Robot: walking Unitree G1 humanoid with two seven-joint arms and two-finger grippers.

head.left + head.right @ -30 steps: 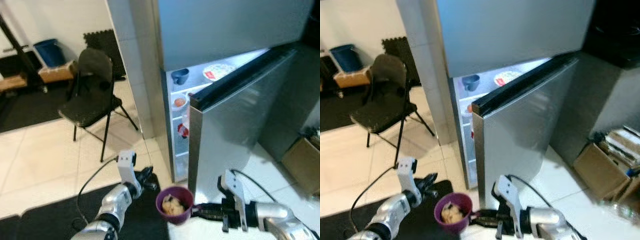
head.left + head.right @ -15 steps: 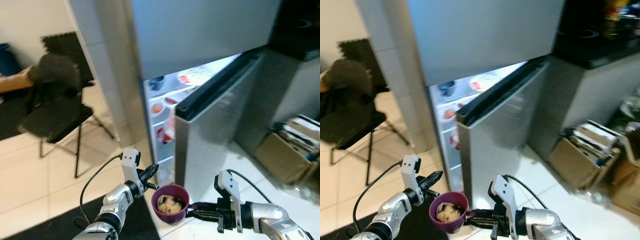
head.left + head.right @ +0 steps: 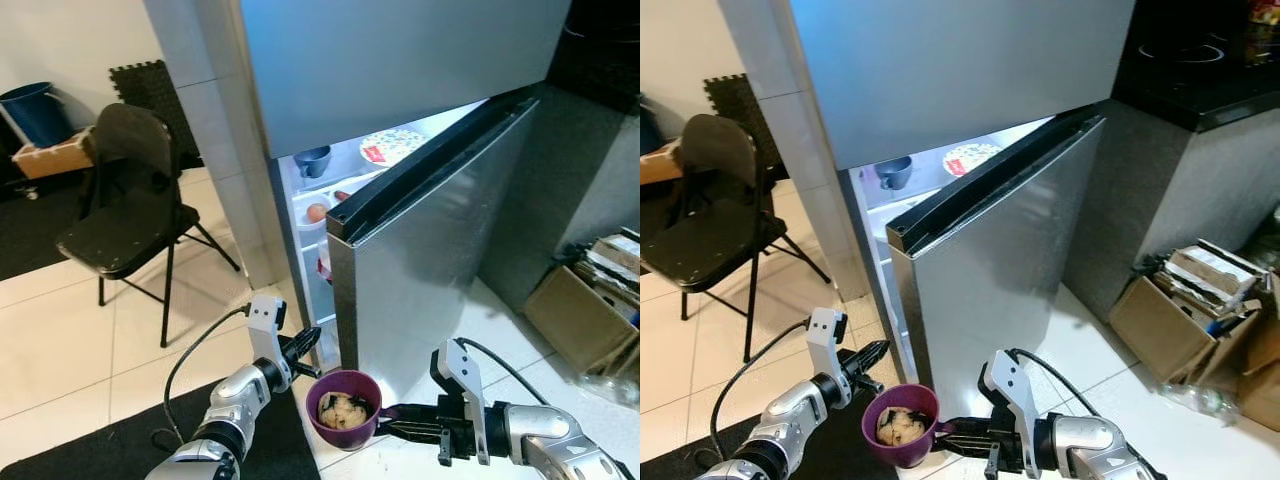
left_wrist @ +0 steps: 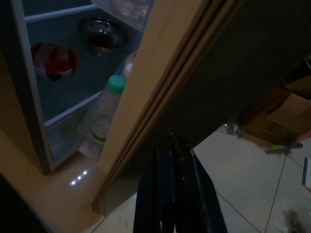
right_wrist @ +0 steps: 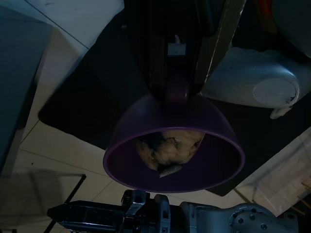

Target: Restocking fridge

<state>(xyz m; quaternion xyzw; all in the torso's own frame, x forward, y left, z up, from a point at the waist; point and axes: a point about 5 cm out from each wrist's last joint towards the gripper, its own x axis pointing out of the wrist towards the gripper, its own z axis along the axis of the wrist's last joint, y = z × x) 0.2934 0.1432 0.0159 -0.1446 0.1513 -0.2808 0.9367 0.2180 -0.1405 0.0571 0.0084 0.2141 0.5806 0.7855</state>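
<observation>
Your right gripper (image 3: 392, 412) has its fingers closed on the handle of a purple cup (image 3: 344, 408) with a pale lump of food in it. The cup juts out level ahead of the fingertips, low in front of the fridge door (image 3: 430, 250). That door stands only partly open, and its free edge sits between the cup and the lit shelves.

The main risk is that edge. Push the cup straight toward the shelves and, as I judge it, the rim will strike the door's edge or its lower corner, tipping the food out onto the white floor tiles (image 3: 60, 330). The hold is on the handle alone, so a knock could also twist the cup in the fingers.

Your left gripper (image 3: 307, 345) hangs just beside the cup, on the side away from the door and near the gap into the fridge, with its fingers pressed together on nothing. It is close enough to bump the cup if either arm swings.

Inside the fridge, the shelves already carry a blue cup (image 3: 313, 160), a patterned plate (image 3: 392, 146), bowls and a green-capped bottle (image 4: 103, 114), so free room looks tight. Widen the door before you reach in.
</observation>
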